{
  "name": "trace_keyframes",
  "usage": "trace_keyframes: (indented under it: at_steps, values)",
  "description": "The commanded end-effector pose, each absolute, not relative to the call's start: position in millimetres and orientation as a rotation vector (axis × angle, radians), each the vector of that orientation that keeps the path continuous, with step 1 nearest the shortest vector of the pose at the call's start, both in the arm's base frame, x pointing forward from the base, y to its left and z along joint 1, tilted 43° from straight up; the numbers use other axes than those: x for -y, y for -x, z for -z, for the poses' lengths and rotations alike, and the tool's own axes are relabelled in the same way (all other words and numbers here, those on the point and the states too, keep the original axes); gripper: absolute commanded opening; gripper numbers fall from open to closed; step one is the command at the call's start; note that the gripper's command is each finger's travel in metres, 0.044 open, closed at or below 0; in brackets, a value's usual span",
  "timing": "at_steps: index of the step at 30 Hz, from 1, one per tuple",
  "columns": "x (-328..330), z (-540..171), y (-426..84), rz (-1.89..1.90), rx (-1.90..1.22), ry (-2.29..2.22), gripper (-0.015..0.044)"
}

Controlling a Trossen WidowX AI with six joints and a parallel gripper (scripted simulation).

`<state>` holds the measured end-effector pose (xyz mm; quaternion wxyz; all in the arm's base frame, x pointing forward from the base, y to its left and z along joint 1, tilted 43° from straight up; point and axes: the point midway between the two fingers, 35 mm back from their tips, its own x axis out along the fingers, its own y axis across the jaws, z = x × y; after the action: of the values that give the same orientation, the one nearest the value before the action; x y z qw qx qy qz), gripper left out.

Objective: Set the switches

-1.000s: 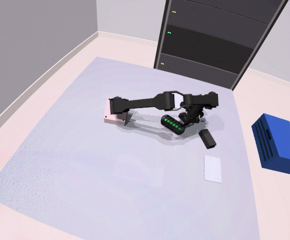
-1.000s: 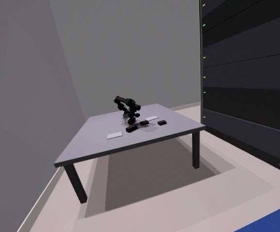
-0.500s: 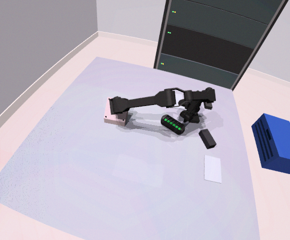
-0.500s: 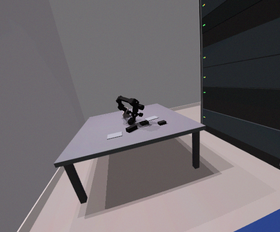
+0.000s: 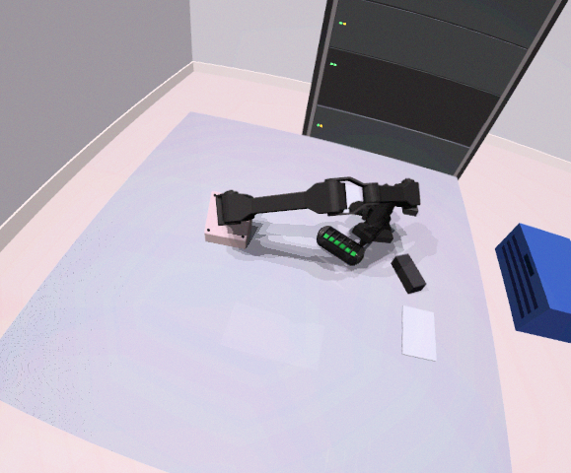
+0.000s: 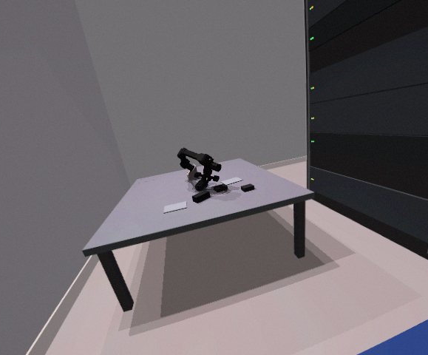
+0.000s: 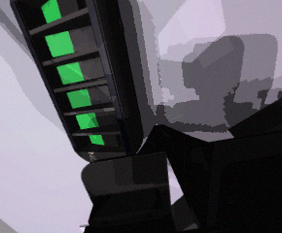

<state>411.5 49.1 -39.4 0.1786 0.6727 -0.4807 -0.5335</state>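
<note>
Six green switch ends (image 5: 336,242) (image 7: 70,73) (top, wrist)

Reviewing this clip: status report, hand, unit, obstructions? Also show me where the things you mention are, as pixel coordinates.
Hand (image 5: 361,239) shut, nothing held, at the end of the six-switch controller unit (image 5: 337,246) (image 7: 126,87). Unit switches-up, label hidden. Black block (image 5: 408,273) (image 6: 200,197) nearby, not covering the switches.

I saw a blue cabinet (image 5: 555,275) beyond the bench; a server rack (image 5: 402,97) (image 6: 374,115) stood upright; pale walls (image 5: 249,35) (image 6: 206,76) rose behind.
</note>
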Motion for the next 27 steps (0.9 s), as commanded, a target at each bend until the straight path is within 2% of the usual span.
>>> trace_keyframes:
  at_steps: [1, 27]
  values:
    - [-45, 46, -411, 1.502, 1.349, -1.889, 0.0000]
    - [-33, 51, -410, 1.494, 1.342, -1.880, 0.0000]
